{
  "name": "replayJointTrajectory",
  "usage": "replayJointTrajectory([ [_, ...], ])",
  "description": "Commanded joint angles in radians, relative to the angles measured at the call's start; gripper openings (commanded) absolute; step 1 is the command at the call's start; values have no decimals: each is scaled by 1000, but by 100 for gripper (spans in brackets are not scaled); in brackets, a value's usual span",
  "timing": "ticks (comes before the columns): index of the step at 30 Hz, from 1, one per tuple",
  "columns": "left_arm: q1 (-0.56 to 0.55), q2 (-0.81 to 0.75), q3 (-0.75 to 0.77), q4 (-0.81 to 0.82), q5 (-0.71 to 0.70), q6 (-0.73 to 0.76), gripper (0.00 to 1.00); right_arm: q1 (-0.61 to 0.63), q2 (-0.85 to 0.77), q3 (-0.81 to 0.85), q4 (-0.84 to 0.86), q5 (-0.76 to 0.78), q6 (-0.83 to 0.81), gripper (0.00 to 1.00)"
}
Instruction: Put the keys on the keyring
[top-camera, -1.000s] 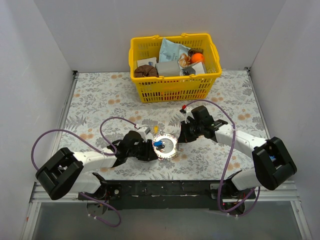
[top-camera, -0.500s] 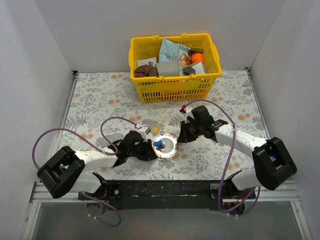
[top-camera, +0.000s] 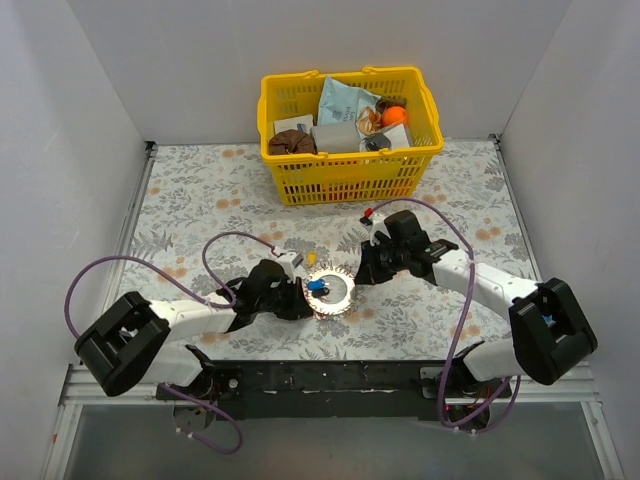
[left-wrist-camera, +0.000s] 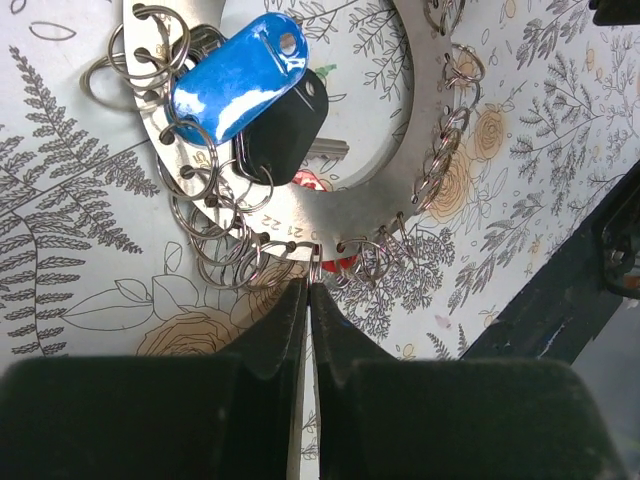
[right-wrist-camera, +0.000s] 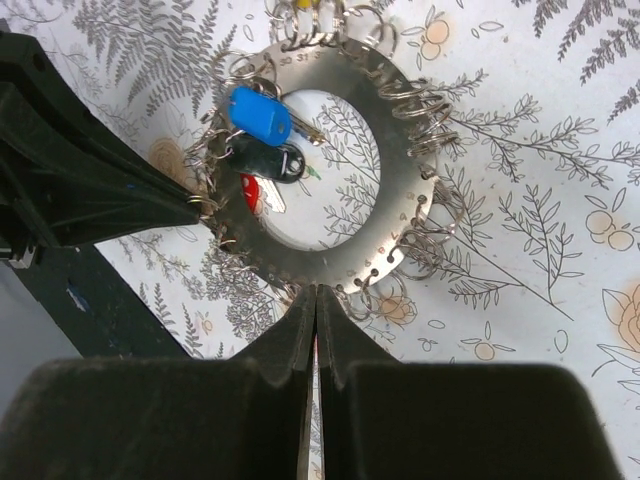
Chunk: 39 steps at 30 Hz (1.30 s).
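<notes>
The keyring is a wide flat silver band fringed with many small split rings, lying on the floral cloth between both arms. It fills the left wrist view and the right wrist view. A blue key, a black key and a red key hang from its inner left side, inside the hole. A yellow key sits at its far rim. My left gripper is shut on a small split ring at the band's edge. My right gripper is shut on nothing, above the opposite rim.
A yellow basket full of packets stands at the back centre. Purple cables loop over the cloth by the left arm. The black base rail runs along the table's near edge. White walls close both sides.
Nearly nothing differs. The left arm has edged slightly toward the keyring; the left gripper has closed at its rim, the right one stays shut and the keyring stays in place.
</notes>
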Motion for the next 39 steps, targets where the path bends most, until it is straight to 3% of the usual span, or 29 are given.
replayJointTrajectory([
  [1, -5, -55, 84, -62, -14, 49, 0, -1, -76, -14, 64, -50, -34, 7],
  [3, -5, -64, 113, -122, -25, 75, 0, -1, -97, -20, 77, -62, -40, 20],
  [16, -5, -164, 325, -323, -10, 194, 0, -1, -220, -51, 146, -116, -63, 65],
  [26, -5, -190, 480, -450, 27, 315, 0, -1, -376, -95, 238, -148, -77, 78],
  [39, -5, -198, 632, -530, 296, 377, 0, -1, -525, -127, 409, -285, -60, 85],
])
